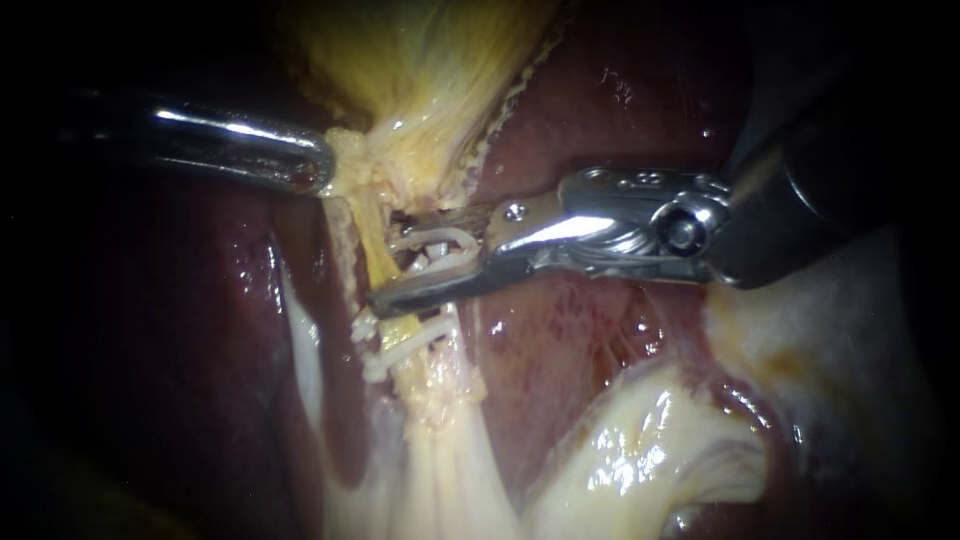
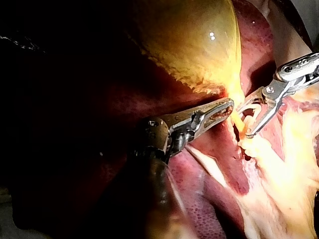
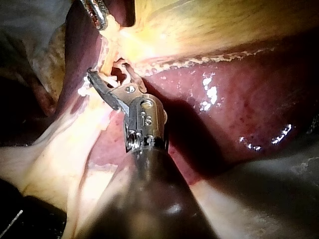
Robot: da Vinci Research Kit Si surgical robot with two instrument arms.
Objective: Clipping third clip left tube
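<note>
The left instrument comes in from the left of the endoscope view, and its pincer (image 1: pixel 318 165) is closed on the pale yellow tissue where the gallbladder (image 1: pixel 420 60) narrows to its neck. In the left wrist view the same pincer (image 2: pixel 229 105) shows its toothed jaws lying nearly together, with their tips in that tissue.

From the neck a thin yellow tube (image 1: pixel 372 245) runs down over the dark red liver (image 1: pixel 600 100). The right instrument enters from the right, and its pincer (image 1: pixel 388 255) stands part open across this tube, one jaw above and one below it. Between the two jaws sits a white open clip (image 1: pixel 440 240). Its legs lie along the jaws and its mouth faces the tube, so the pincer holds the clip from both sides. The right wrist view shows the same: the pincer (image 3: pixel 105 70) reaches ahead to the tube, with white showing between the dark jaws.

Just below the right pincer, two clips (image 1: pixel 405 342) already sit on the tube, close to each other and lying across it. Below them the tube widens into pale, stringy tissue (image 1: pixel 440 460). A glossy cream fold (image 1: pixel 640 460) lies beside it, under the shaft of the right instrument.
</note>
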